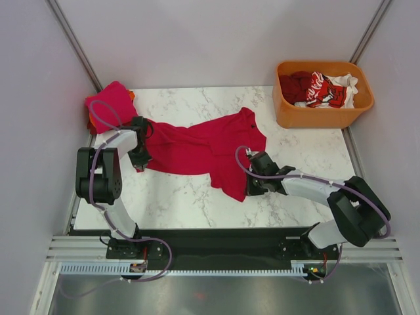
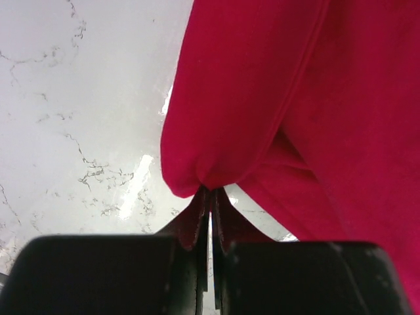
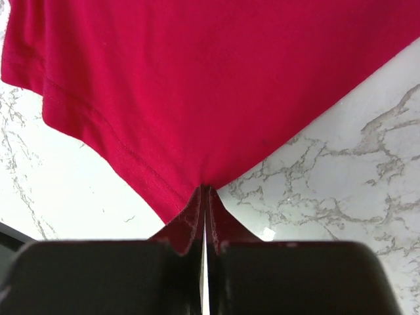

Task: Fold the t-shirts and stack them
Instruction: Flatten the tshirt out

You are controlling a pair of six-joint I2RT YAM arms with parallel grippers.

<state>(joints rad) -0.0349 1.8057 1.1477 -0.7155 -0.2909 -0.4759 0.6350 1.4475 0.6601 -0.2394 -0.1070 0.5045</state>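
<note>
A crimson t-shirt lies rumpled across the middle of the marble table. My left gripper is shut on its left edge; the left wrist view shows the cloth bunched into the closed tips. At the shirt's lower right corner my right gripper is shut on the hem, and the right wrist view shows the red fabric pinched at the fingertips. A folded pink-red t-shirt lies on an orange one at the back left corner.
An orange plastic tub at the back right holds dark red, white and red printed shirts. Bare marble shows in front of the shirt. Grey walls close in both sides.
</note>
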